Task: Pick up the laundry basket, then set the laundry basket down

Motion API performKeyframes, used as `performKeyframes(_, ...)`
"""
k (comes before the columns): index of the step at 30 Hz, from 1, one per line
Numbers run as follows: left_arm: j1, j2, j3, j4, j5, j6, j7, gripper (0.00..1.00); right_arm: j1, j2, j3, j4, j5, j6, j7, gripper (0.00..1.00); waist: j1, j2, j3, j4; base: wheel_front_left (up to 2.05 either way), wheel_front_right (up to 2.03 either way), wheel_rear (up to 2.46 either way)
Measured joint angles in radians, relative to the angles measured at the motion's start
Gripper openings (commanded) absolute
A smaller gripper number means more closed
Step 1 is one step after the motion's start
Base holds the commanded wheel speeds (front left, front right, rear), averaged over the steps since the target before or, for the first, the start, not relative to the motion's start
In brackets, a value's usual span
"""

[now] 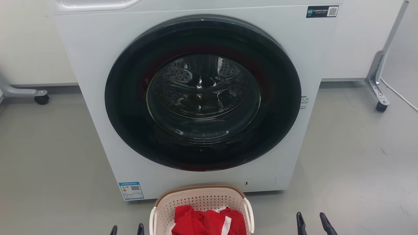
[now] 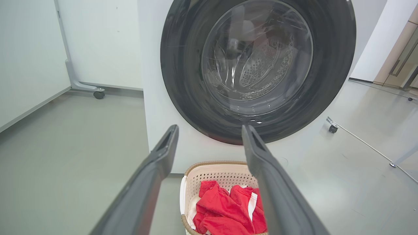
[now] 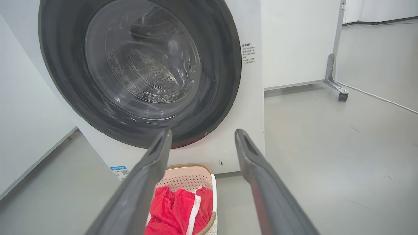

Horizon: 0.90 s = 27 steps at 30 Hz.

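Our left gripper and right gripper both stand spread and empty, either side of the basket, which sits on the floor holding red clothes, washer just behind it. We should close on both white handles evenly, lifting level.

We work in bright, even, diffuse light with no hard shadows. Pale reflections streak the door glass of the washer, and the floor right of the washer has a mild sheen. In our wrist views the washer's edges lean and bow.
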Motion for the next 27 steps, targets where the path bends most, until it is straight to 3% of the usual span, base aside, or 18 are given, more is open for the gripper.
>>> performKeyframes(27,0.000,-0.008,0.020,-0.022,0.044,0.000,0.000,1.00,0.028,0.027,-0.040,-0.082,-0.075,0.000,-0.002,1.00,0.0000,0.0000,0.024,0.012,0.00,0.00,0.00)
